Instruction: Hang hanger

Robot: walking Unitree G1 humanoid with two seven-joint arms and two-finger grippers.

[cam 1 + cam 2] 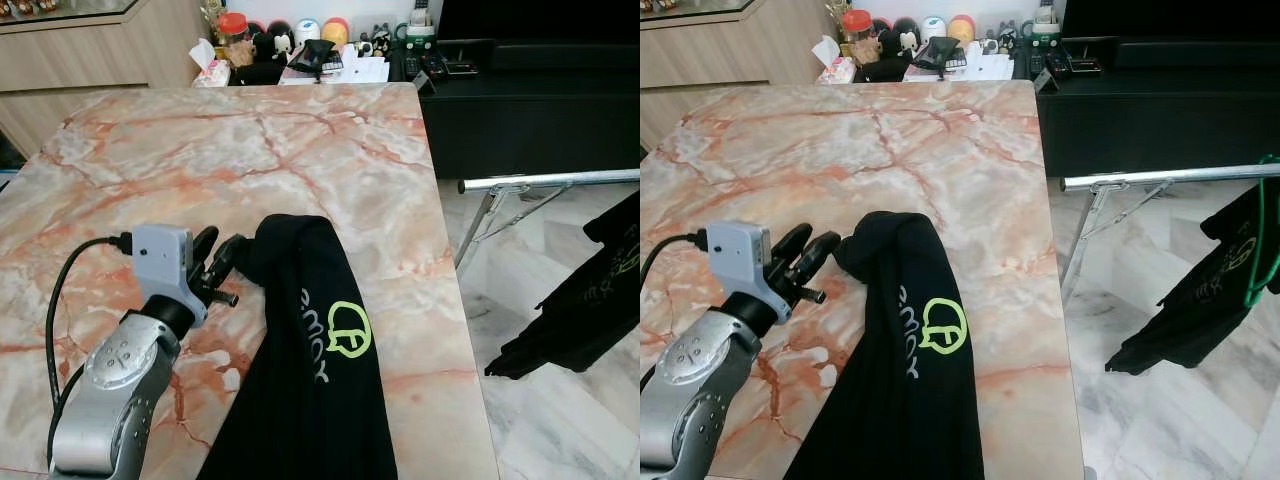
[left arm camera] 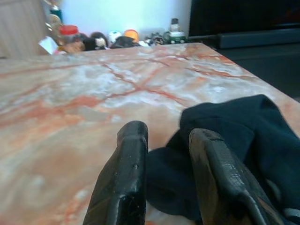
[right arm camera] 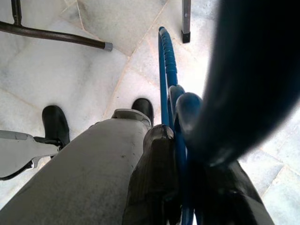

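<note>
Our left gripper [image 1: 222, 255], fingers spread, touches the soft black shirt [image 1: 310, 370] on veined marble table [image 1: 200, 150]; our right gripper [image 3: 180, 187] pinches a thin blue hanger [image 3: 165, 75] (over pale tiles).

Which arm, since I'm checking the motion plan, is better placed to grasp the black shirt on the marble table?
Left. The left gripper is with open fingers at the bunched end of the black shirt with green logo on the pink marble table. The right gripper is shut on a blue hanger.

Shirt [image 1: 310, 370] on table [image 1: 200, 170], right of left end effector [image 1: 222, 262]; rack rail [image 1: 1160, 178] beyond table's right edge.
</note>
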